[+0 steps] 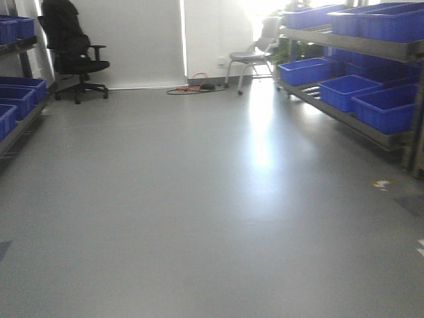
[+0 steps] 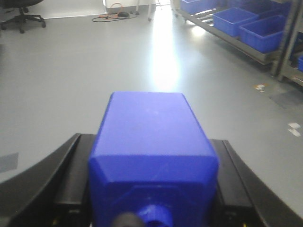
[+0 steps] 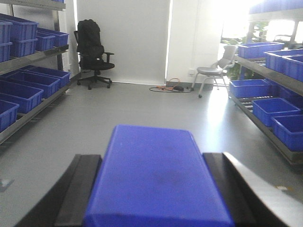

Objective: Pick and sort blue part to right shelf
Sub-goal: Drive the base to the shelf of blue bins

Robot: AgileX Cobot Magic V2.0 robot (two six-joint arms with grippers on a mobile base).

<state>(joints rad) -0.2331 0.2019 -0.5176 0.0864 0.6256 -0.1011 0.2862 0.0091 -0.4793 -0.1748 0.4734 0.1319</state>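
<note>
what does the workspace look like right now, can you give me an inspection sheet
surface: grey floor, glossy, with a glare streak.
job's things: blue part, knob toward the camera, in the left pincer; right shelf holds bins.
clutter: pale scraps on the floor near the right shelf.
grippers: left pincer shut on the blue part; right pincer shut on a blue block, top visible.
cables: cable by the far wall.
surroundings: left shelf with bins, black chair, grey chair.

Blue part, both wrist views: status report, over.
Left hand shut on blue part. Right hand shut on another blue block. Floor toward right shelf unobstructed.
</note>
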